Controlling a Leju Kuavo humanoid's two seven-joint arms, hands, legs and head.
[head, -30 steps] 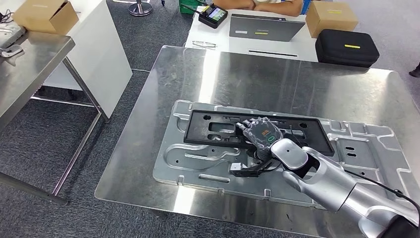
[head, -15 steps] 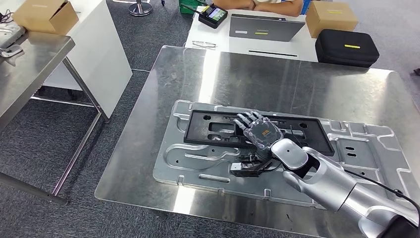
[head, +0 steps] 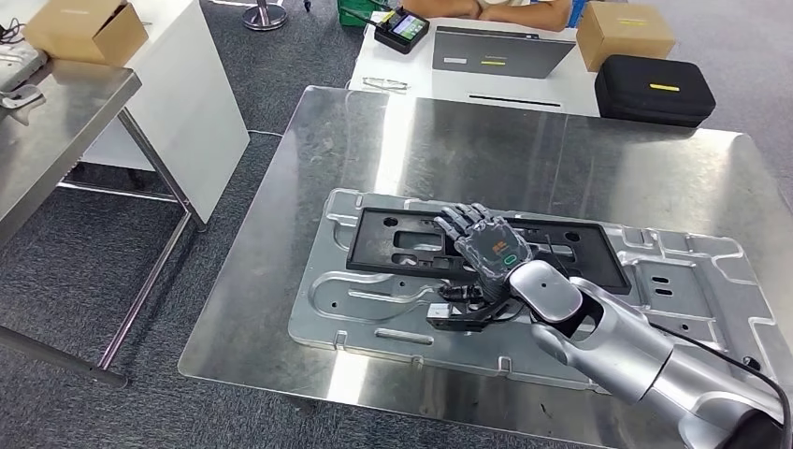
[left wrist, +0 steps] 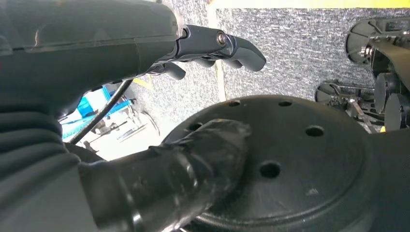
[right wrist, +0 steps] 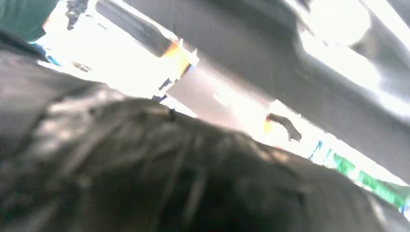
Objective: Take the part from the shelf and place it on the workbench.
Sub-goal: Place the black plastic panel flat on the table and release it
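The part, a long flat black frame (head: 393, 241) with cut-outs, lies flat on a large silver stamped plate (head: 692, 281) on the shiny metal workbench (head: 468, 140). My right hand (head: 486, 253) hovers over the middle of the frame. Its fingers (head: 458, 220) are spread and point away from me, and its thumb hangs by the frame's near edge. It holds nothing. In the left wrist view my left hand (left wrist: 145, 48) hangs down with fingers and thumb apart and nothing between them. The right wrist view is blurred and dark.
A second metal table (head: 56, 122) with a cardboard box (head: 86, 28) stands to the left across a strip of grey carpet. Behind the workbench a white table carries a laptop (head: 500, 51), a black case (head: 655, 89), a box (head: 625, 33) and glasses (head: 385, 84). A person's arms (head: 496, 9) rest there.
My right hand has shifted slightly left and its fingers have spread and lifted off the black frame. The frame has stayed put on the plate.
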